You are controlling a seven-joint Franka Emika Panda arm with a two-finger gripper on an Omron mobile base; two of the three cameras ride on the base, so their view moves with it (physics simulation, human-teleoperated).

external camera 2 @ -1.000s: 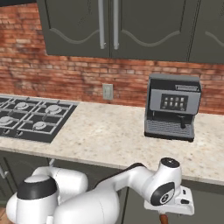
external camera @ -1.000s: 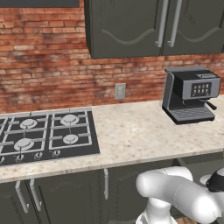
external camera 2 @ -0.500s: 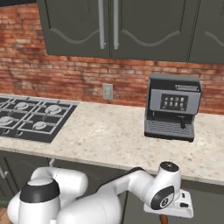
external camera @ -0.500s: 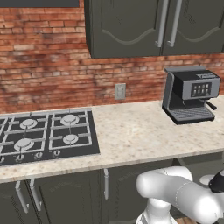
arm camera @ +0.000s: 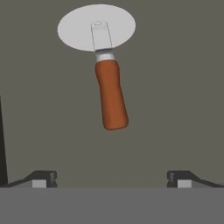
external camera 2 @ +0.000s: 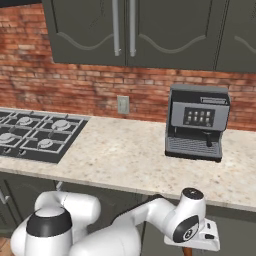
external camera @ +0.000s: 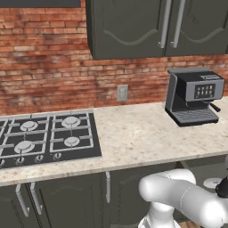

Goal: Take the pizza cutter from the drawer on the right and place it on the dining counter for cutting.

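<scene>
A: The gripper (arm camera: 112, 177), how does it stand?

B: In the hand view its two dark fingertips (arm camera: 43, 178) rise at about seven and five o'clock, spread wide, with bare grey floor between them. It is open and holds nothing.

A: And the pizza cutter (arm camera: 105, 65)?

B: It lies flat on the grey floor of the drawer (arm camera: 175, 96), above the tips and apart from them. The round silvery wheel sits toward twelve o'clock, and the reddish-brown handle runs down from it toward six, leaning slightly to five. The handle's end stops near the middle of the view, well short of the tips.

A: What do the base views give?

B: The white arm (external camera 2: 150, 220) bends low in front of the dark cabinets, under the edge of the beige worktop (external camera: 133, 133). In the left base view a silvery disc shows at four o'clock, at the arm's far end. On the worktop a black gas hob (external camera: 44, 140) stands at nine o'clock and a coffee machine (external camera: 193, 95) at two, against the brick wall (external camera: 53, 58)
</scene>
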